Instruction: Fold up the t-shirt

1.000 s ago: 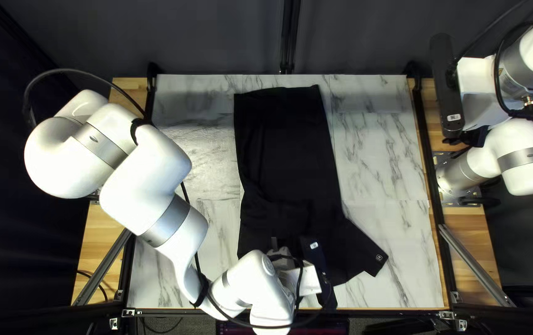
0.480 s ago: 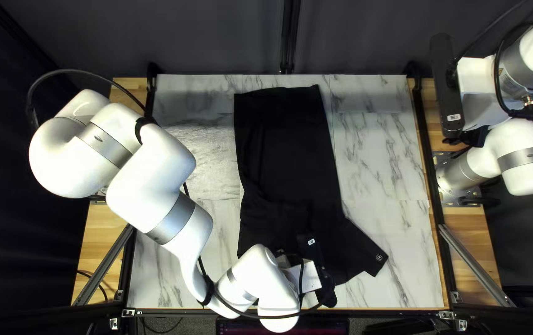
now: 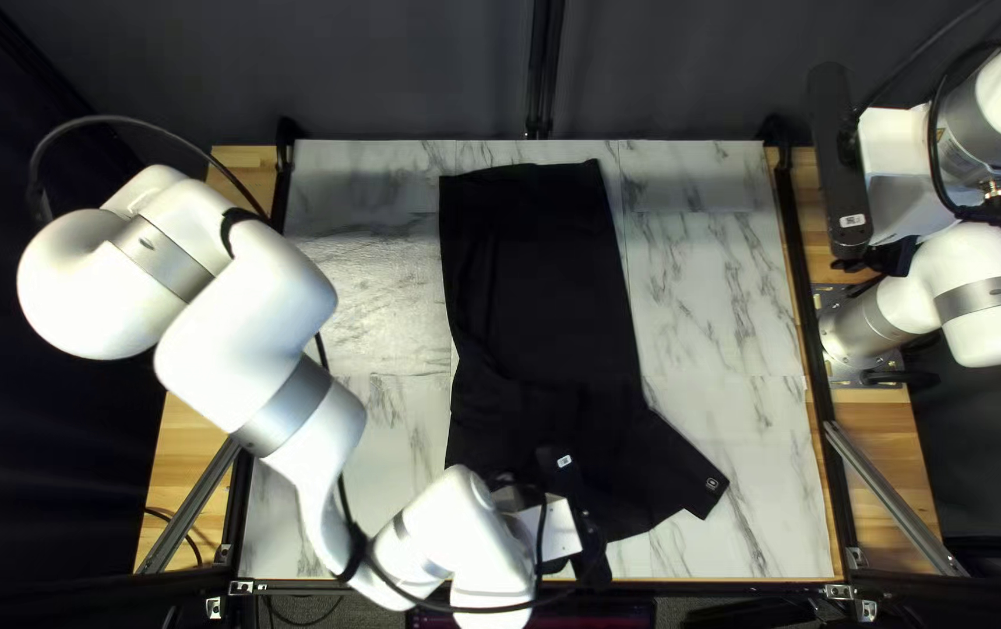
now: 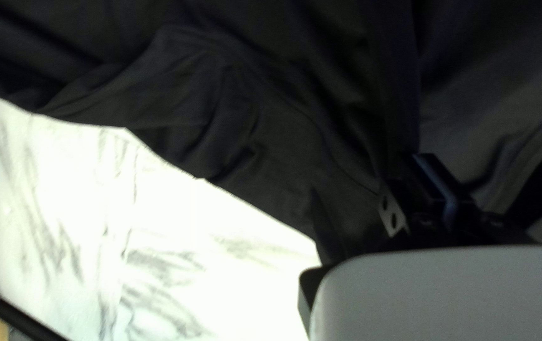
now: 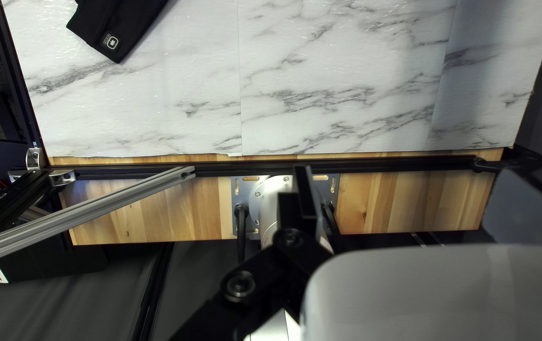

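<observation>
Holds the near hem of the black t-shirt (image 3: 535, 306) in the left end effector (image 4: 413, 199), fingers closed on cloth. Hangs the right end effector (image 5: 301, 184) wide open, empty, beyond the marble surface (image 3: 710, 288). Shows the t-shirt lengthwise mid-surface, one sleeve splayed right.

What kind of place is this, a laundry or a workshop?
Probably a robotics lab test bench: a white jointed left robot arm and its twin right robot arm flank a marble-patterned wooden table, a black t-shirt lies on it, and a dark curtain hangs behind.
</observation>
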Robot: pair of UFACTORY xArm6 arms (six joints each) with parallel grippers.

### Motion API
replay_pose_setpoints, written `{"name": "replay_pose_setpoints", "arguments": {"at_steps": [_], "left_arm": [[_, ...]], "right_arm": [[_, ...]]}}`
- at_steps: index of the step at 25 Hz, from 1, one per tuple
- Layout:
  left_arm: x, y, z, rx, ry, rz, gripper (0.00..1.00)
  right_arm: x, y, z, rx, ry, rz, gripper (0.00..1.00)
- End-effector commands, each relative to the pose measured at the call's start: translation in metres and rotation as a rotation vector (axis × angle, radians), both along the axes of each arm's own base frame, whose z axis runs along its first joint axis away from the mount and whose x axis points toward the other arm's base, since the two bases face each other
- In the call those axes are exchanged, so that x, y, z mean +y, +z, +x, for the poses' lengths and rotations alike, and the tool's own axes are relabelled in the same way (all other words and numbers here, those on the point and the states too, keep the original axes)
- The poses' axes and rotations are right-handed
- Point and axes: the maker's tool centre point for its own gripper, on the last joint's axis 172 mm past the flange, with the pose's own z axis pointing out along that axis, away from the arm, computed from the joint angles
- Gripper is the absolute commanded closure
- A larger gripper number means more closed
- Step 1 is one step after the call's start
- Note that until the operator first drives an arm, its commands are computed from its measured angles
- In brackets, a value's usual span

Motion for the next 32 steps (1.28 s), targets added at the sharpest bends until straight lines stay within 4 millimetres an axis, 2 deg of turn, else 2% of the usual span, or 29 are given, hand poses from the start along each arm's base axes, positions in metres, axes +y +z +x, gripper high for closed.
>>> {"name": "replay_pose_setpoints", "arguments": {"at_steps": [1, 2, 3, 6, 10, 15, 20, 25, 27, 28, 29, 32], "left_arm": [[-0.015, -0.004, 0.000, -0.008, -0.002, 0.006, 1.00], [-0.017, -0.007, 0.002, -0.007, -0.004, 0.004, 0.28], [-0.018, -0.010, 0.004, -0.001, -0.007, 0.001, 0.00], [-0.016, -0.012, 0.011, 0.018, -0.006, -0.001, 0.00], [-0.012, 0.004, 0.043, 0.011, -0.007, 0.017, 0.00], [0.019, -0.008, 0.074, 0.005, -0.017, -0.007, 0.00], [0.044, -0.037, 0.077, 0.015, -0.030, -0.094, 0.00], [0.045, -0.045, 0.067, 0.027, -0.060, -0.180, 0.00], [0.045, -0.050, 0.066, 0.034, -0.071, -0.205, 0.22], [0.045, -0.051, 0.066, 0.035, -0.074, -0.212, 0.66], [0.046, -0.052, 0.066, 0.039, -0.078, -0.220, 1.00], [0.044, -0.052, 0.065, 0.045, -0.086, -0.236, 1.00]], "right_arm": [[0.000, 0.000, 0.000, 0.000, 0.000, 0.000, 0.00], [0.000, 0.000, 0.000, 0.000, 0.000, 0.000, 0.00], [0.000, 0.000, 0.000, 0.000, 0.000, 0.000, 0.00], [0.000, 0.000, 0.000, 0.000, 0.000, 0.000, 0.00], [0.000, 0.000, 0.000, 0.000, 0.000, 0.000, 0.00], [0.000, 0.000, 0.000, 0.000, 0.000, 0.000, 0.00], [0.000, 0.000, 0.000, 0.000, 0.000, 0.000, 0.00], [0.000, 0.000, 0.000, 0.000, 0.000, 0.000, 0.00], [0.000, 0.000, 0.000, 0.000, 0.000, 0.000, 0.00], [0.000, 0.000, 0.000, 0.000, 0.000, 0.000, 0.00], [0.000, 0.000, 0.000, 0.000, 0.000, 0.000, 0.00], [0.000, 0.000, 0.000, 0.000, 0.000, 0.000, 0.00]]}}
